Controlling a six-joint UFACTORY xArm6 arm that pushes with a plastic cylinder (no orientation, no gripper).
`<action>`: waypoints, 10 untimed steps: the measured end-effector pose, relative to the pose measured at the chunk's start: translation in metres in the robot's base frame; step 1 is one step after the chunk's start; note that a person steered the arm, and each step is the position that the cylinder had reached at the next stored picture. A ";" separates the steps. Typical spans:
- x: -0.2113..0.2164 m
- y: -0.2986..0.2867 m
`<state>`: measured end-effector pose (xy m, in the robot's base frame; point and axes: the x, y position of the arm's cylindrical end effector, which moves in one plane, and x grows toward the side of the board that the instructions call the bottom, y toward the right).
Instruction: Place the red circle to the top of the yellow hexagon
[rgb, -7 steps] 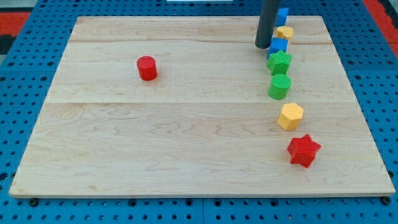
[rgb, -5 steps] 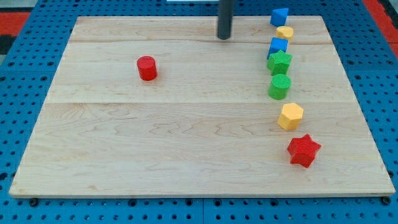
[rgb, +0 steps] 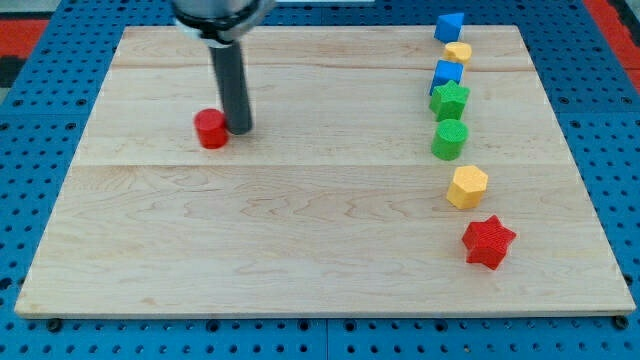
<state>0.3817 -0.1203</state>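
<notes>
The red circle (rgb: 210, 129) lies on the left half of the wooden board (rgb: 300, 230). My tip (rgb: 238, 129) stands right beside it on its right, touching or nearly touching it. The yellow hexagon (rgb: 467, 187) lies far off at the view's right, in a column of blocks, below the green circle (rgb: 450, 139) and above the red star (rgb: 488, 241).
The right-hand column also holds a blue block (rgb: 449, 26) at the top, a small yellow block (rgb: 458, 51), another blue block (rgb: 446, 73) and a green star (rgb: 450, 100). A blue pegboard (rgb: 40, 200) surrounds the board.
My tip has swept from the top right of the board down and left to the red circle. The red circle has shifted down and to the left.
</notes>
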 end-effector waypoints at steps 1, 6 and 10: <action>-0.001 -0.014; -0.026 -0.033; 0.071 -0.032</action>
<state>0.4529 -0.1520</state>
